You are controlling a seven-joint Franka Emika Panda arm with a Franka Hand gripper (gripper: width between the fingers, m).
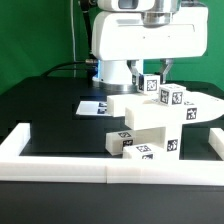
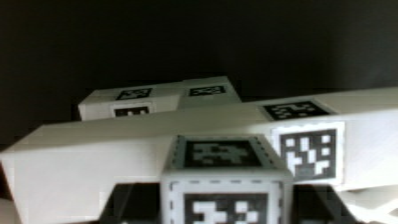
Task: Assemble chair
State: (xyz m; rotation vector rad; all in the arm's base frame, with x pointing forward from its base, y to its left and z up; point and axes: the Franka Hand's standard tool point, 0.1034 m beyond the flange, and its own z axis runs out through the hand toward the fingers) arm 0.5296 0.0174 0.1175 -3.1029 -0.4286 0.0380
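Observation:
The chair shows as a cluster of white tagged parts (image 1: 145,118) on the black table, towards the exterior view's right. A wide slab (image 1: 190,100) lies on top, and small tagged blocks (image 1: 140,148) sit by the front wall. My gripper (image 1: 153,78) hangs over the cluster's back and is shut on a small cube-like tagged leg (image 1: 150,85). In the wrist view the leg (image 2: 222,185) sits between my dark fingers (image 2: 135,200). Behind it lie a long white slab (image 2: 125,145) and a tagged block (image 2: 160,98).
The marker board (image 1: 98,104) lies flat on the black table at the exterior view's left of the parts. A low white border wall (image 1: 60,172) runs along the front and both sides. A green backdrop stands behind the arm.

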